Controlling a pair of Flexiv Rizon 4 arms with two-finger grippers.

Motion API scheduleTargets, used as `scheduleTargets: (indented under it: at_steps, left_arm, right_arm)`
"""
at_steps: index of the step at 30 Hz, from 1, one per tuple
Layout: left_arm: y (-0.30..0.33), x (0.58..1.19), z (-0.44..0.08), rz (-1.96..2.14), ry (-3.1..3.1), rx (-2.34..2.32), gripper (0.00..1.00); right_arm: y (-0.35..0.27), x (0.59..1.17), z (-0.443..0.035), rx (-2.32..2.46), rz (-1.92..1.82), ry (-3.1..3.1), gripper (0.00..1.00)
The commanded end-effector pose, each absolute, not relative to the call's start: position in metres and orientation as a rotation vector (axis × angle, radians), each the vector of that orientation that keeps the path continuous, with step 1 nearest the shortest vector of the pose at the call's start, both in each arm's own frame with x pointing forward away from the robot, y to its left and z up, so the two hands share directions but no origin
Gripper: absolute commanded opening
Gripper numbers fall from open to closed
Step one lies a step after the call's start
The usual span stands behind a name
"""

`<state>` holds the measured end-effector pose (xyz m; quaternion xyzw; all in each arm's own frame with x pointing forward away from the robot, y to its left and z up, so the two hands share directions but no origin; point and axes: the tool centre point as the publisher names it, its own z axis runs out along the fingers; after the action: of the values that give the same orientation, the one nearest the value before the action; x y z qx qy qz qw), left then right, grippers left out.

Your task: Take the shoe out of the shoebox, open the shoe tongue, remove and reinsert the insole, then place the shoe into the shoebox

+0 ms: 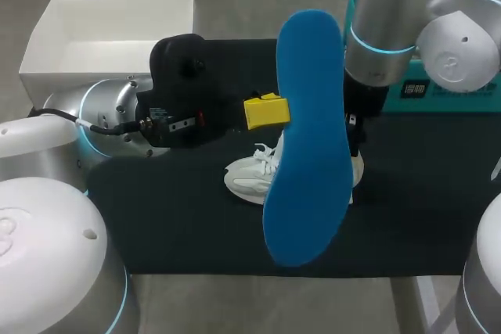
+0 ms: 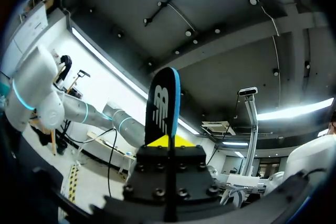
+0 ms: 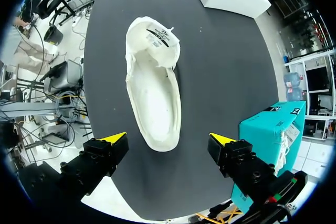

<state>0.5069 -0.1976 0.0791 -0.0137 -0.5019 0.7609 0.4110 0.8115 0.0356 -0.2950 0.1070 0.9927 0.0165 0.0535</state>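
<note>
The dark desk carries a white bin at its far left corner, open and with no shoe in it, and a teal box along the far right edge. Raised well above the desk's middle is the blue insole, pinched at one long edge by the left end effector, whose yellow tips press on its two faces. Under it, the white shoe lies on its sole, opening up and unheld. The right end effector hangs over the heel end, fingers spread wide and touching nothing.

I judge reinsertion comes next, with several risks. An edge pinch on a bendy insole may let it droop or twist, so its tip misses the opening. Pushing against a free shoe could slide it across the desk unless the right end effector braces it. The tongue may also fold inward and block the way.
</note>
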Motion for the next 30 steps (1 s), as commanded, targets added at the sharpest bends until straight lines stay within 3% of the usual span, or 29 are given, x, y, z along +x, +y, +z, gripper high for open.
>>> scheduleTargets:
  at_steps: [1,30]
  left_arm:
    - [-0.207,0.497,0.087,1.935,-1.288,0.023,0.00]
    - [-0.207,0.497,0.087,1.935,-1.288,0.023,0.00]
  right_arm:
    - [0.035,0.810,-0.295,0.326,0.049,3.012,1.00]
    - [0.082,0.876,-0.341,0.122,0.252,3.045,1.00]
